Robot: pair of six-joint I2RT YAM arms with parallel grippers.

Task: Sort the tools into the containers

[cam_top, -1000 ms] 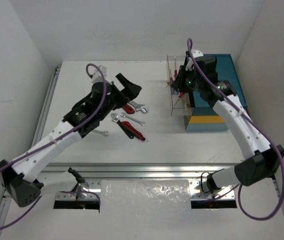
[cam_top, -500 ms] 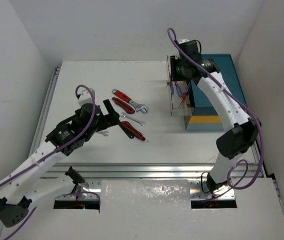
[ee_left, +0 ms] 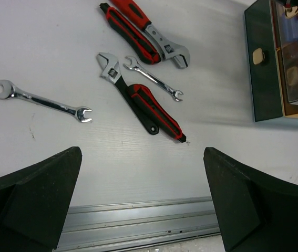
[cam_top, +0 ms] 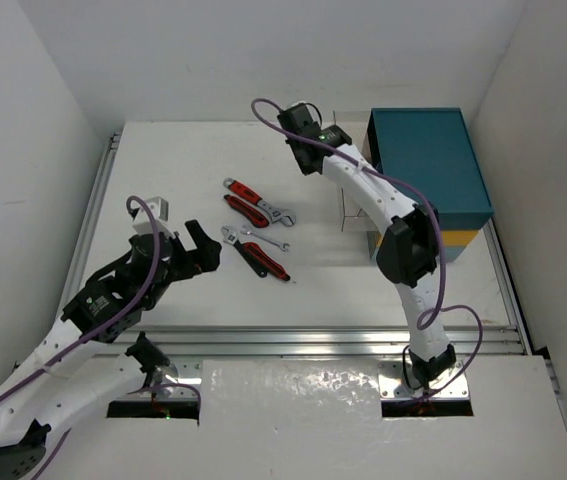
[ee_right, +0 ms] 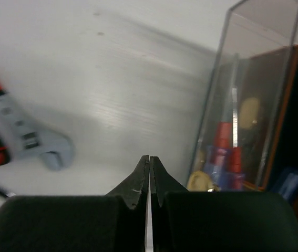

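A red-and-black adjustable wrench and a red-and-black utility knife lie side by side mid-table, and a second wrench lies nearer. They also show in the left wrist view [ee_left: 147,109]. A small silver spanner [ee_left: 153,79] lies between them, and a longer spanner [ee_left: 41,101] lies to their left. My left gripper [cam_top: 199,250] is open and empty, held above the table near-left of the tools [ee_left: 143,210]. My right gripper [cam_top: 309,160] is shut on nothing [ee_right: 149,160] and hovers left of the clear drawer [ee_right: 254,105]. This drawer holds blue-and-red screwdrivers [ee_right: 225,152].
The teal box [cam_top: 425,160] stands at the back right, with its clear drawer [cam_top: 355,205] pulled out to the left. A metal rail [ee_left: 138,223] runs along the table's near edge. White walls close in the left, back and right sides.
My right gripper has swung left, away from the clear drawer, to the back middle of the table. My left arm has pulled back toward the near left, off the wrenches.
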